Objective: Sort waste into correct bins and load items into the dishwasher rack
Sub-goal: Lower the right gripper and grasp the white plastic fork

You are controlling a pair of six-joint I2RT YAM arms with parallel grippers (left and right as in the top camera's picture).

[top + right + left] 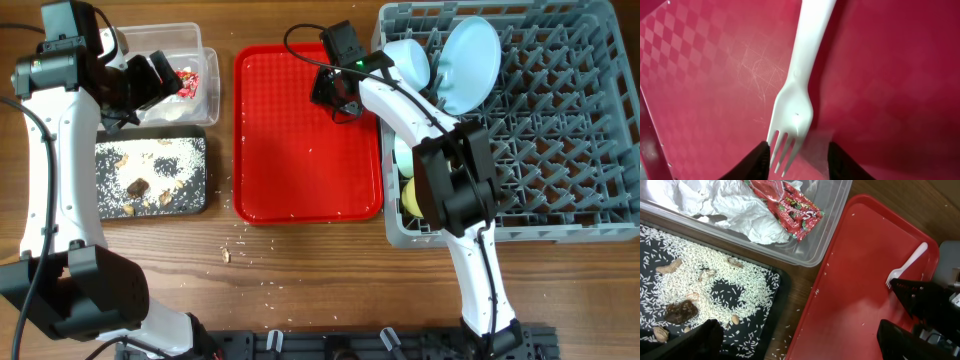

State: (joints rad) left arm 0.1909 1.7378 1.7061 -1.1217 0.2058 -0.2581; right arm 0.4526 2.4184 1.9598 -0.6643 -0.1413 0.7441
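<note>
A white plastic fork (800, 95) lies on the flat red tray (700, 75). My right gripper (800, 162) is open, with its fingers on either side of the fork's tines; it is at the tray's far right corner (335, 95). The fork also shows in the left wrist view (907, 265). My left gripper (805, 342) is open and empty, above the clear tub. The clear tub (830, 210) holds crumpled tissue (740, 210) and a red wrapper (790, 205). The black tray holds rice grains (715, 285) and brown scraps (681, 311). The grey rack (560, 150) holds a blue plate (470, 60), bowls (408, 60) and a yellow cup (410, 195).
The red tray (300, 150) lies between the bins and the rack. Loose grains (240, 250) are scattered on the wooden table in front of the trays. The clear tub (205, 60) stands behind the black tray (150, 175) at the left.
</note>
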